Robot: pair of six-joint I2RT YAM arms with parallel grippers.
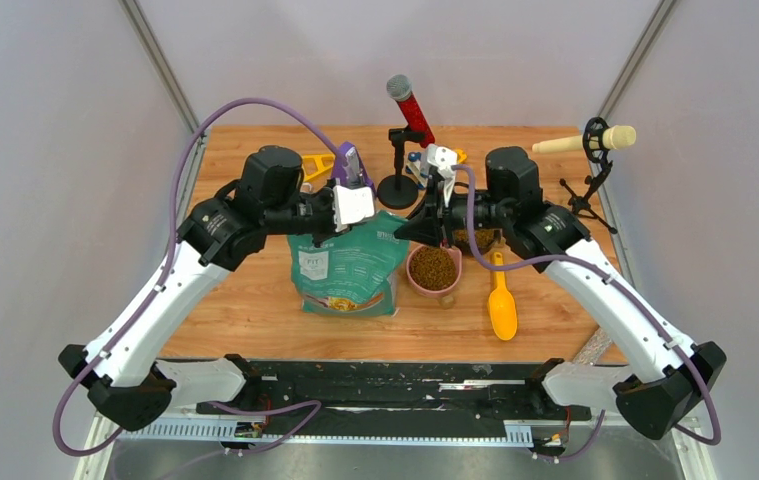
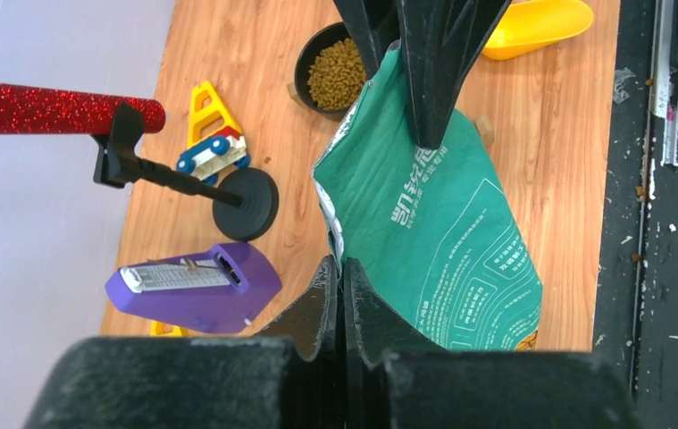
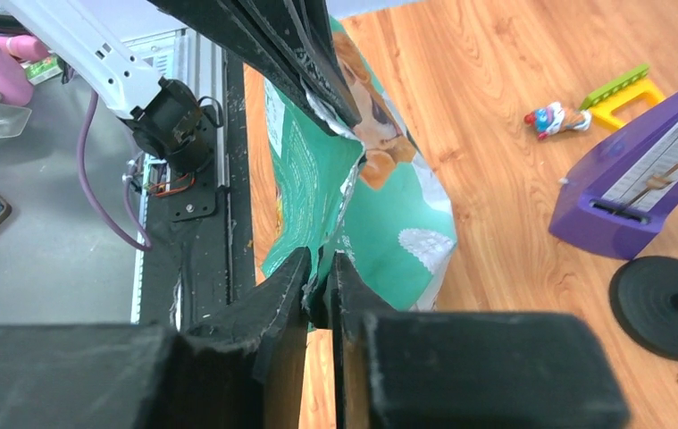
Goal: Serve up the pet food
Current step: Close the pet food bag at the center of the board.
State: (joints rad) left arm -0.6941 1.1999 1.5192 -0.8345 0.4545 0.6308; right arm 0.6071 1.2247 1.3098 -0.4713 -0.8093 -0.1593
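Pinching the top of the teal-green flexible bag (image 1: 355, 262) with left jaws and right jaws both clamped on it, beside brown kibble pellets (image 1: 434, 268) in a round pink bowl (image 1: 411, 278).

We are seeing bright, even light falling from above, with only soft, short shadows lying on the desk (image 1: 255, 310). The overhead view is reading sharp. In the wrist views the left tool (image 2: 342, 273) and right tool (image 3: 322, 268) are looming dark and blurred, and the foil lining of the bag (image 3: 397, 241) is glinting faintly.
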